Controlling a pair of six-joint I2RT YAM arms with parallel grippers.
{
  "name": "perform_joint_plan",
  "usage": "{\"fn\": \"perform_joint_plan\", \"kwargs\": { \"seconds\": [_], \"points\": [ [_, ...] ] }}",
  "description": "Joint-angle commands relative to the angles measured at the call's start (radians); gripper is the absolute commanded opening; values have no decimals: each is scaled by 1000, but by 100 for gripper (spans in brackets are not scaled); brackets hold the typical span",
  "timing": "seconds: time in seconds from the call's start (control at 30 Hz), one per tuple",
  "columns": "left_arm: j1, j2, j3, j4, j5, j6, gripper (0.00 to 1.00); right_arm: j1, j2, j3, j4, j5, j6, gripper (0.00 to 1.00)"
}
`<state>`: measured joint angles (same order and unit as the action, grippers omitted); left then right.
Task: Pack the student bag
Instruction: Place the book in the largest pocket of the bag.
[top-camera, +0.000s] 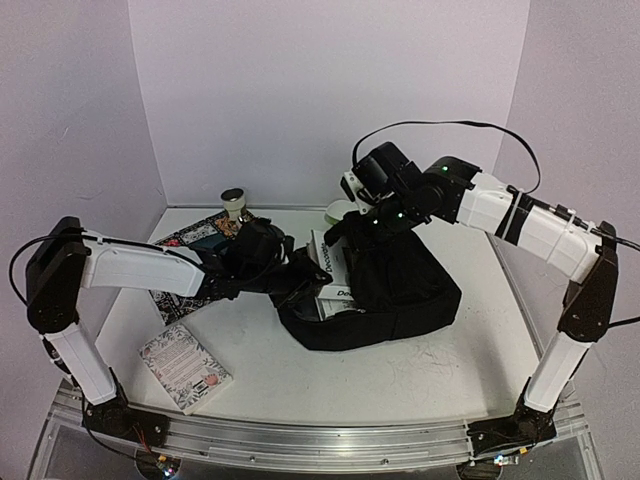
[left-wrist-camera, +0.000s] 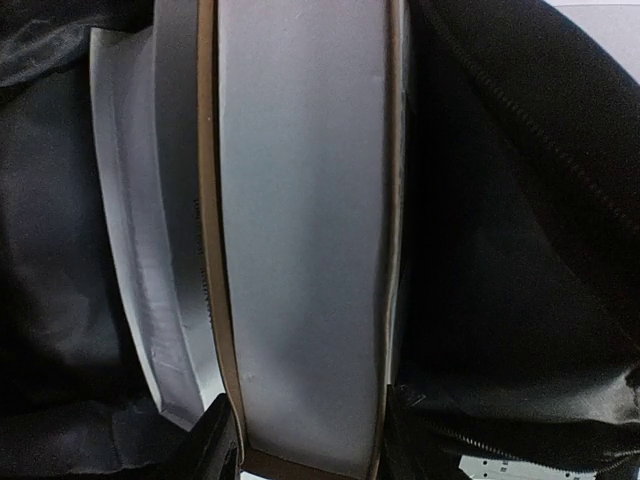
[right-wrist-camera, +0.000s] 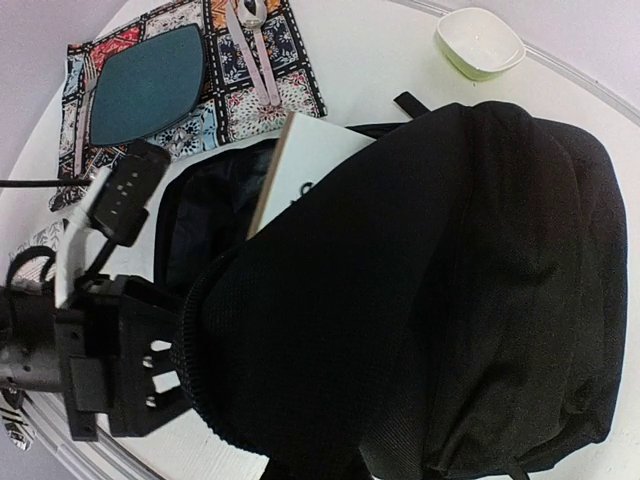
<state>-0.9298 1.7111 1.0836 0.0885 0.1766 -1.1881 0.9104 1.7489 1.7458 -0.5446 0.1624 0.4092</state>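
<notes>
The table had loads of free room nearside of the student bag, which sat mid-table. A white book was wedged in the bag's mouth, with the left pincer partway open and clamped on it. The right pincer was fully closed at the bag's far edge; couldn't tell on what.

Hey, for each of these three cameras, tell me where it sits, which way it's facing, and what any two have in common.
Top external: above and behind the bases, facing down on the table; both arms show, left pincer and right pincer at the student bag.
Left wrist: on the left arm, facing into the bag, close on a white book; its dark fingertips flank the book.
Right wrist: above the bag, facing down; own fingertips just show at the bottom edge, the left pincer shows.
Shared: all three show bag and book.
</notes>
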Motion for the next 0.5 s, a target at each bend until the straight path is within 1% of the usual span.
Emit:
{"fn": "perform_joint_plan", "kwargs": {
  "seconds": [0.0,0.1,0.17,0.23,0.47],
  "points": [
    [-51,65,137,91,-34,-3,36,11,-59,19,76,50,13,0],
    [-82,115,180,91,-37,0,43,11,-86,-10,75,116,15,0],
    [-88,138,186,91,-28,-5,49,9,-106,-34,75,169,15,1],
    [-88,141,179,91,-29,-5,53,7,-126,-65,74,208,11,1],
    [-86,44,119,76,-121,45,72,-14,-176,-179,72,261,6,1]
  ]
}}
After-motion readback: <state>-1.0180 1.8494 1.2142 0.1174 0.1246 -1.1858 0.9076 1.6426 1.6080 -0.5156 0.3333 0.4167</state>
